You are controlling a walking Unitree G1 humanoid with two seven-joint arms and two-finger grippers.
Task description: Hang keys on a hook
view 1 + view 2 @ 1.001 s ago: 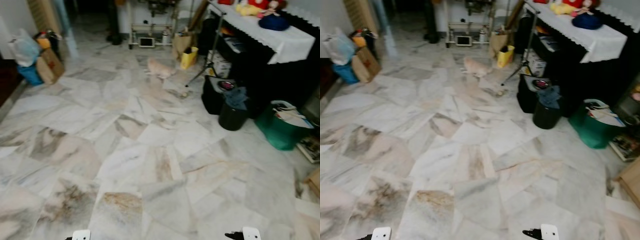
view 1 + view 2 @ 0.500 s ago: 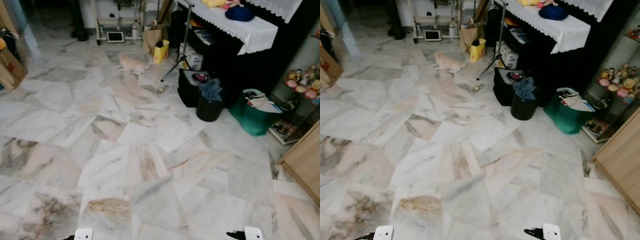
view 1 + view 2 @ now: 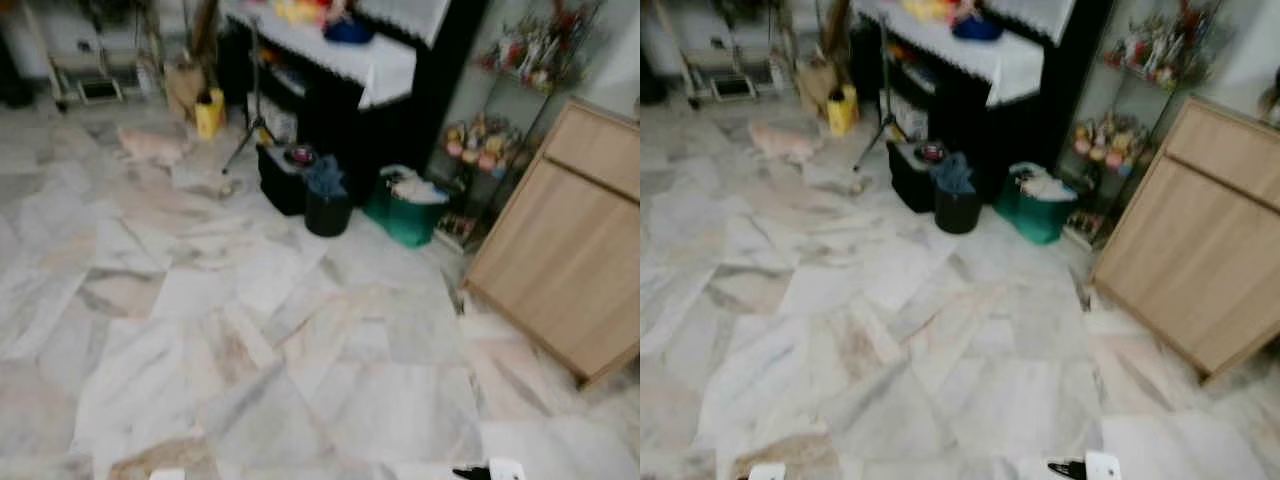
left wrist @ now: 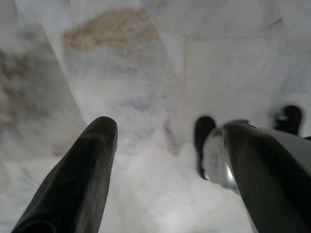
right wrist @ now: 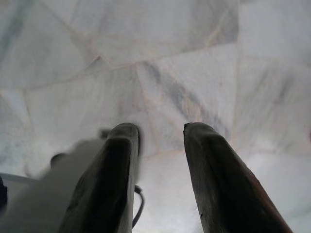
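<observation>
- While both arms hang low at the robot's sides, the left gripper (image 4: 160, 145) points down at the marble floor (image 3: 300, 330) with its two black fingers spread wide and nothing between them.
- The right gripper (image 5: 160, 141) likewise hangs over the floor tiles, its fingers parted by a narrower gap and holding nothing; a thin dark loop shows beside one finger, too blurred to say what it is.
- Neither keys nor a hook can be made out anywhere, so the relation the coming move depends on, which way the keys lie from either gripper and which arm is nearer, cannot be settled from here. The task looks to be at its searching stage, with nothing picked up.
- Outward from the grippers, open floor stretches ahead of the robot; the head views are blurred.
- On the right stands a light wooden cabinet (image 3: 570, 240), the nearest piece of furniture and on the right arm's side.
- Farther off, by a dark table under a white cloth (image 3: 385, 65), sit a green basket (image 3: 410, 212) and a black bucket (image 3: 328, 212), near one another.
- A yellow container (image 3: 208, 112) stands at the far left of that table.
- Any keys are more likely on furniture than on the floor, so the cabinet side seems the likelier heading.
</observation>
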